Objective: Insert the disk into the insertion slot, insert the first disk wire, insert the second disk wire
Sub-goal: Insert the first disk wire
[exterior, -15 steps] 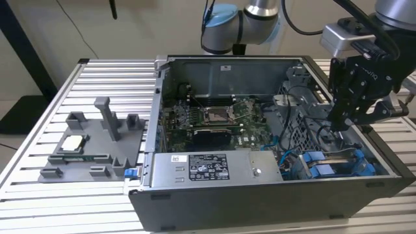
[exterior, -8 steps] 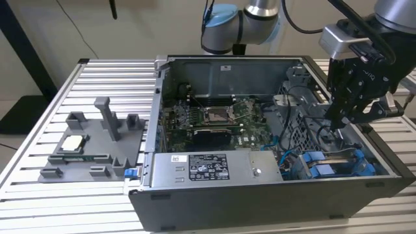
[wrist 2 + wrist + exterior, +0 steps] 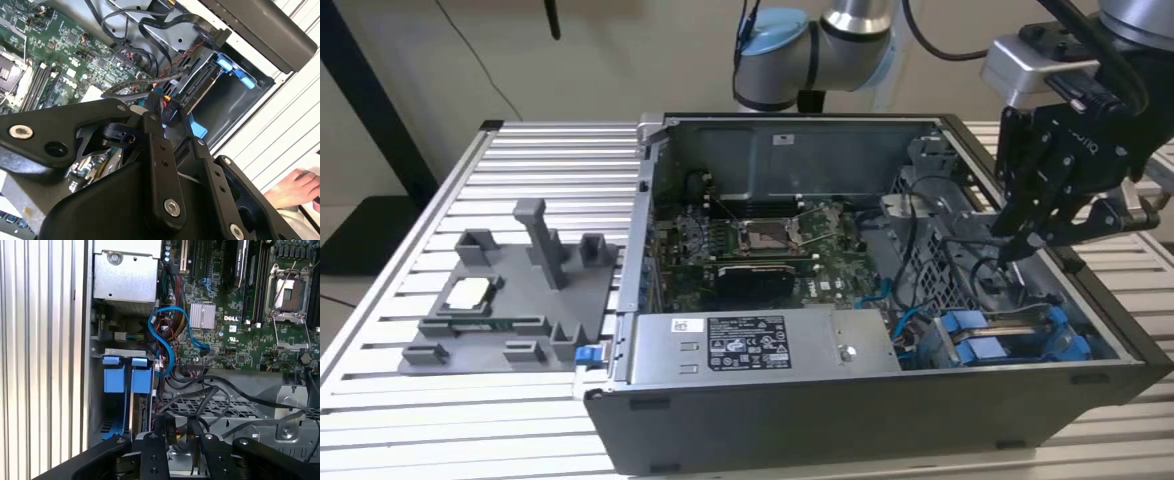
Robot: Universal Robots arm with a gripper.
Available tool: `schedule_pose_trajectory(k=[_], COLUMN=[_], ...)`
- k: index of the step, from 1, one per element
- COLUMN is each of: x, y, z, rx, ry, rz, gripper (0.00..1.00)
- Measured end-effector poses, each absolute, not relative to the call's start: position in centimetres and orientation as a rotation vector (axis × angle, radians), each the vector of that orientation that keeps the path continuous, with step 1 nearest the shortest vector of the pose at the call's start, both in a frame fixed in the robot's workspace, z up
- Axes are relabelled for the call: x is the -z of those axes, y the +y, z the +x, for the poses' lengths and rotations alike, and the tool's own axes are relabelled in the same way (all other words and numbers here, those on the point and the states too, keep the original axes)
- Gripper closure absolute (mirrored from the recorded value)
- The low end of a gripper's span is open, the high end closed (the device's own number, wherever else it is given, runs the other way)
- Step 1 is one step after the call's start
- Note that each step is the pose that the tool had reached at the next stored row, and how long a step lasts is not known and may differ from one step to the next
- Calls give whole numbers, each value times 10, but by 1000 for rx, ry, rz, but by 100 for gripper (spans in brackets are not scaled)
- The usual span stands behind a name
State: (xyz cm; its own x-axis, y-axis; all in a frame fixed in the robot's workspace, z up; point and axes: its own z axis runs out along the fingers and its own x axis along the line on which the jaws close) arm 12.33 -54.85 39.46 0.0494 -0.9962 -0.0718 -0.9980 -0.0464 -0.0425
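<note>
Hovering my gripper (image 3: pixel 1023 240) over the drive cage (image 3: pixel 240 410) inside the computer case (image 3: pixel 854 420).
Jaws nearly closed, pinching 1 coloured wire bundle (image 3: pixel 166 106).

I can't tell whether the gripper (image 3: pixel 159 107) holds anything among the black cables (image 3: pixel 172 20); a hand (image 3: pixel 292 192) is cut off by the second wrist view's edge.
</note>
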Motion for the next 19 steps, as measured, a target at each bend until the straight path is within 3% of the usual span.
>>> schedule_pose_trajectory(k=[10,12,19], x=[-387,-387,-387], y=[-551,-551,-551], z=[123,123,123], rx=[-24,-24,-24], ry=[2109,2109,2109], rz=[-2214,-2214,-2213], gripper=[68,77,81])
